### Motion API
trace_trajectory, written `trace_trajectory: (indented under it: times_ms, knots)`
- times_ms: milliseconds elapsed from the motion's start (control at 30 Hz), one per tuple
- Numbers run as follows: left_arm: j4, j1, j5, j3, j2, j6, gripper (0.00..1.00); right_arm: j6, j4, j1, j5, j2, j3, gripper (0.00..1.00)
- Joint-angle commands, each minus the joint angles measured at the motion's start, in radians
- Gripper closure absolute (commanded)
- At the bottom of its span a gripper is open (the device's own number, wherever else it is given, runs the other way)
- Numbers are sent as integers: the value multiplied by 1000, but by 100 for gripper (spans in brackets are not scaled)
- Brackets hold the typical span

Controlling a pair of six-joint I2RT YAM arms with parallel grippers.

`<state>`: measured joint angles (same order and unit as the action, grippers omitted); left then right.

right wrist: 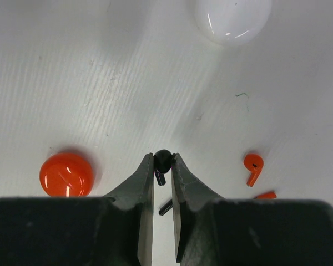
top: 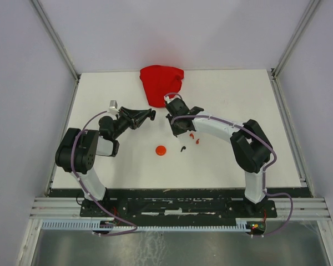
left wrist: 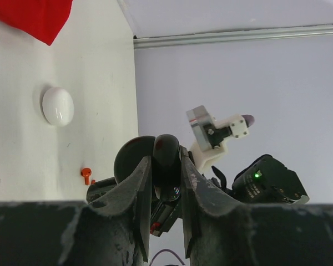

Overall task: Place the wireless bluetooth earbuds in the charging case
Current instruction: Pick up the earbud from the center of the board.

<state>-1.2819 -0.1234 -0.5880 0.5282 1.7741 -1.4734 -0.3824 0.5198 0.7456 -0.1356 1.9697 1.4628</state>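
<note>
Earbud, black point(right wrist: 163, 160), is nipped by its head between the tips of the right gripper point(right wrist: 163, 166), closed tight on it; whether it is clear of the table point(right wrist: 100, 83) I cannot tell. It is probably held for seating in the black case point(left wrist: 166, 152), which the left gripper point(left wrist: 165, 166) clamps and holds raised in the air. A second black earbud point(right wrist: 165, 207) and two red earbuds point(right wrist: 253, 168) lie loose nearby, with the red case point(right wrist: 66, 174) and white case point(right wrist: 231, 19) farther out.
</note>
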Motion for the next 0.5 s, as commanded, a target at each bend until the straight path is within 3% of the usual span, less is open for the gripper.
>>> trace_trajectory:
  times_ms: [0, 467]
  knots:
    - [-63, 5, -38, 24, 16, -63, 97, 19, -140, 2, -56, -114, -34, 85]
    - [-98, 5, -83, 36, 37, -92, 97, 57, -460, -25, -65, -288, -211, 88]
